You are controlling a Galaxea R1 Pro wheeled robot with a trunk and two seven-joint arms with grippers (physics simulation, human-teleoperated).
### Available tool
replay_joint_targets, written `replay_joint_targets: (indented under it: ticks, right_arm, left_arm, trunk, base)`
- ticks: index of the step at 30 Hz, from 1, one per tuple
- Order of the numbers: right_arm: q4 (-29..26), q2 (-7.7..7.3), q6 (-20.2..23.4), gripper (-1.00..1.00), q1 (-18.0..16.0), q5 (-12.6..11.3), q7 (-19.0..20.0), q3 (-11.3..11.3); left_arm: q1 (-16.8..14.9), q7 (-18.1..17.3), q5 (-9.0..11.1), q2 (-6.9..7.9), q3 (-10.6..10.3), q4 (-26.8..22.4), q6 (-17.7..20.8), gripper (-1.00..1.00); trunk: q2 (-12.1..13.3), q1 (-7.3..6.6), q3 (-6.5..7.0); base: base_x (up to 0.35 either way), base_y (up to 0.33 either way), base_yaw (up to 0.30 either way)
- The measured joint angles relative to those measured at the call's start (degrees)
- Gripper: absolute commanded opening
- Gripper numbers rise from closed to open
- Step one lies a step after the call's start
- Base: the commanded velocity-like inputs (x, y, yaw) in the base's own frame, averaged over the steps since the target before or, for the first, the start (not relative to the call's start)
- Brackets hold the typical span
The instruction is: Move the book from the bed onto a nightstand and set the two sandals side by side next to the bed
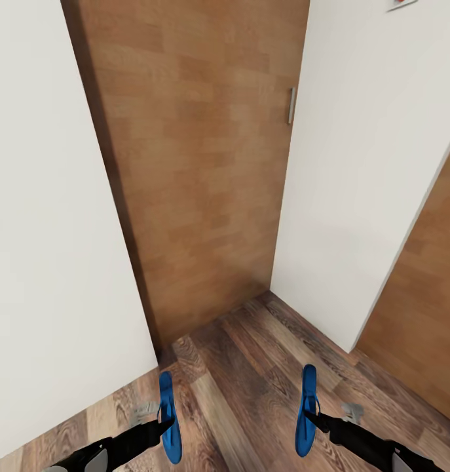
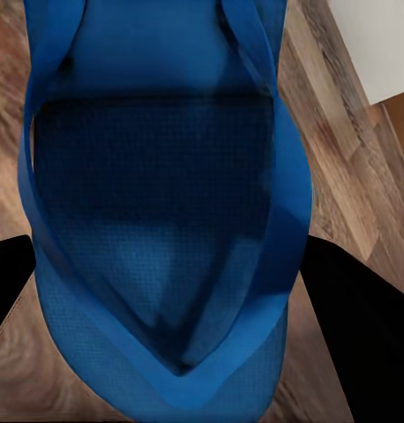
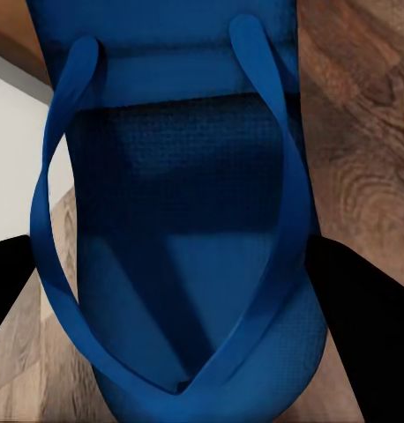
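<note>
While walls flank, jaws grip sandals.

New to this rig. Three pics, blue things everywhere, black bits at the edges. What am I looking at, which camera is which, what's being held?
It is a simulated two-armed wheeled robot. The big picture comes from its head camera, looking down over both arms at a brown plank floor, white walls and a wooden door.

The other two pictures come from cameras on the wrists, looking along the fingers. The black shapes at their edges are those fingers.

The left gripper holds one blue sandal, and the right gripper holds the other sandal, both carried edge-on above the floor. Close up, each sandal shows its straps.
</note>
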Motion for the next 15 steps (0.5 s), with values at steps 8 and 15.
replay_joint_targets:
  ticks: [8,15]
  right_arm:
    - [0.0,0.0,0.0,-1.0,0.0,0.0,0.0,0.0]
    - [0.0,0.0,0.0,-1.0,0.0,0.0,0.0,0.0]
  left_arm:
    - [0.0,0.0,0.0,0.0,0.0,0.0,0.0,-1.0]
    - [0.0,0.0,0.0,0.0,0.0,0.0,0.0,-1.0]
  trunk:
    - [0.0,0.0,0.0]
    - [0.0,0.0,0.0]
  base:
    - [0.0,0.0,0.242]
    - [0.0,0.0,0.24]
